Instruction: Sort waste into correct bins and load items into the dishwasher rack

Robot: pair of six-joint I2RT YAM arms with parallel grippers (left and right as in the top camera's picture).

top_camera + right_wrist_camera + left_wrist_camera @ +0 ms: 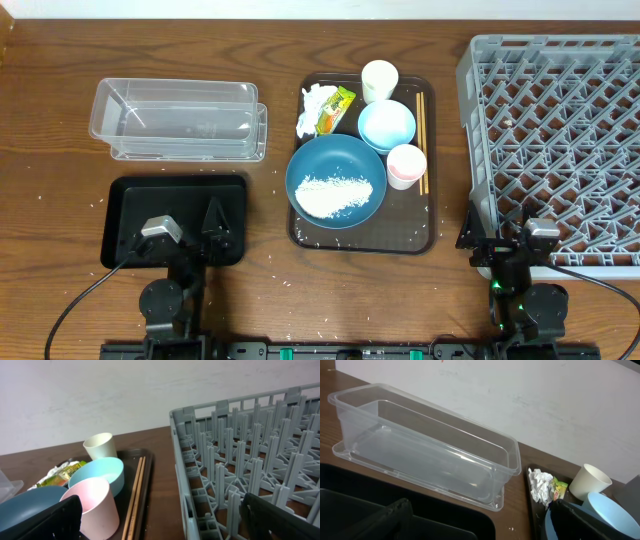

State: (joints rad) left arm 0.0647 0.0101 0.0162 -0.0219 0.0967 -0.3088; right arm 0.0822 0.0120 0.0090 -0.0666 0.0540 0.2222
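Note:
On the brown serving tray (420,235) a dark-blue dish (335,160) holds a heap of rice (335,193). A light-blue bowl (386,125), pink cup (406,165), white cup (379,80) and chopsticks (420,140) lie beside it. Crumpled tissue (314,108) and a snack wrapper (336,110) lie at the tray's back left. The clear tub (180,120) stands behind the black tray (130,200). The grey rack (555,150) is at the right. My left gripper (188,235) is open and empty over the black tray. My right gripper (497,240) is open and empty at the rack's front left corner.
Loose rice grains are scattered on the wooden table round the serving tray. The right wrist view shows the pink cup (95,507), chopsticks (136,492) and rack wall (185,460) close ahead. The left wrist view shows the clear tub (425,455) and the tissue (540,485).

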